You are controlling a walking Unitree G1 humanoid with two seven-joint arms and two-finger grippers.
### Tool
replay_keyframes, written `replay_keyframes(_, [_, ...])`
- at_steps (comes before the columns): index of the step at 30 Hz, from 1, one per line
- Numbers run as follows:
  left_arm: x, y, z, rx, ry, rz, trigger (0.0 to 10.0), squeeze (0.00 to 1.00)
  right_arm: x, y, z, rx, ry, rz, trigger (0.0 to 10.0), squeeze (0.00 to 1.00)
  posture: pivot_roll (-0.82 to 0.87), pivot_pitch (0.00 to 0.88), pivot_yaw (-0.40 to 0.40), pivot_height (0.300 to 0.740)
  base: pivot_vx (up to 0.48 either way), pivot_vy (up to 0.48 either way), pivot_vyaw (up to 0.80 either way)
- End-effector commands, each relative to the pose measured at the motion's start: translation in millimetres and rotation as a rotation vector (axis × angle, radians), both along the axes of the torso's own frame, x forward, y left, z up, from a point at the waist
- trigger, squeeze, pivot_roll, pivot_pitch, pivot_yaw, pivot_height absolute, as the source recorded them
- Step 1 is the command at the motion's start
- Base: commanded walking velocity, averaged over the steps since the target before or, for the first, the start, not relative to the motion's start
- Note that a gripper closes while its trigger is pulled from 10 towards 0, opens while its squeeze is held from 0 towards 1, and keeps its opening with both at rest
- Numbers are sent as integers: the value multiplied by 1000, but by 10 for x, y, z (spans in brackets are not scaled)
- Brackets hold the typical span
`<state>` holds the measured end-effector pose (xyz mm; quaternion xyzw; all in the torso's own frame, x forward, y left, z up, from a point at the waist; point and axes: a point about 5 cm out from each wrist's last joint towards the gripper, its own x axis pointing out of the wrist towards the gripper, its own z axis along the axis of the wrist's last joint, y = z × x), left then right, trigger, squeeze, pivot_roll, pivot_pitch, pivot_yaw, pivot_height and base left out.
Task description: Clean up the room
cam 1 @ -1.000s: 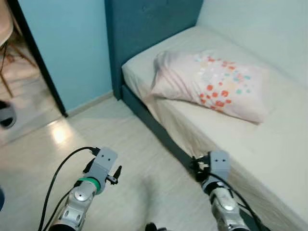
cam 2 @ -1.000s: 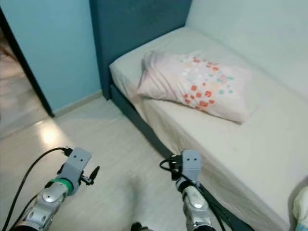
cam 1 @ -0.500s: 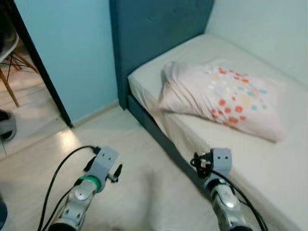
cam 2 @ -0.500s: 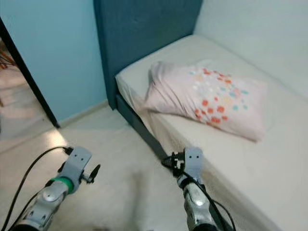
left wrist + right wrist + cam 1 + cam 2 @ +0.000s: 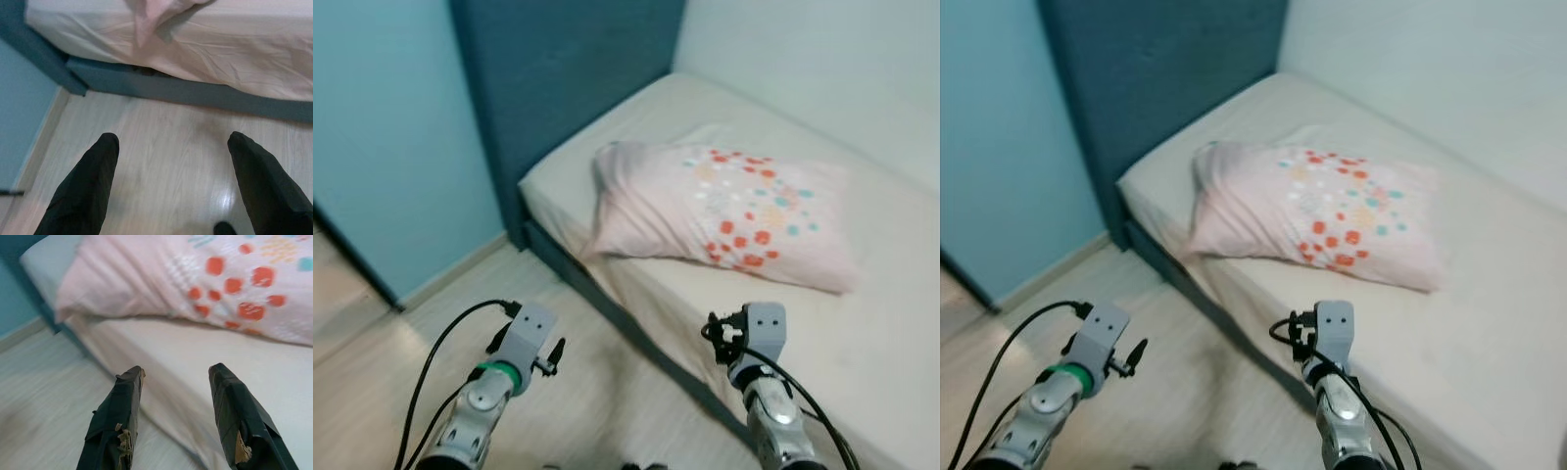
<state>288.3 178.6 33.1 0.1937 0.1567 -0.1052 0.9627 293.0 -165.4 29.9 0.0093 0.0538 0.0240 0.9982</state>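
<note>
pillow (image 5: 729,213): lies on the bed near its head end, close to the edge that faces the floor; pale pink, with red, orange and teal dots on the half farther from the headboard.
pillow axis: long axis runs along the length of the bed; one short end points toward the headboard (image 5: 563,78), the other away from it. Lies flat, slightly askew to the bed edge.
bed (image 5: 876,323): cream sheet, a few wrinkles; otherwise bare in what is visible.
floor (image 5: 161,147): pale wood planks in front of the bed; no loose item seen on this patch.
right gripper (image 5: 178,423): fingers spread, nothing between them; held over the bed edge, aimed toward the pillow, not touching it.
left gripper (image 5: 171,191): fingers spread wide, empty; over the floor, facing the bed's side rail.
progress: judged early or between items. Nothing held, pillow untouched.
left to do: probably straighten the pillow against the headboard; rest of the room out of frame, cannot judge.
</note>
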Motion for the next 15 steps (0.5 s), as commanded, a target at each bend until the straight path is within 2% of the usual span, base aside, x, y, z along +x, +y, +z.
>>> replay_keyframes(1, [-58, 16, -73, -2, 32, 5, 10000, 0, -65, 31, -84, 10, 35, 4, 10000, 0, 88, 137, -6, 735, 428, 0, -769])
replay_keyframes(2, [-57, 16, -73, -2, 31, 5, 10000, 0, -62, 33, -80, 10, 33, 5, 10000, 0, 88, 137, -6, 735, 428, 0, -769])
replay_keyframes(8, [-54, 13, -71, -5, 28, 11, 10000, 0, 17, 81, 40, -3, -17, 62, 10000, 0, 88, 137, -6, 735, 426, 0, 0])
replay_keyframes(15, [-37, 24, -59, -6, 25, 20, 10000, 0, 83, 84, 123, -15, -42, 73, 10000, 0, 90, 137, -6, 735, 426, 0, 675])
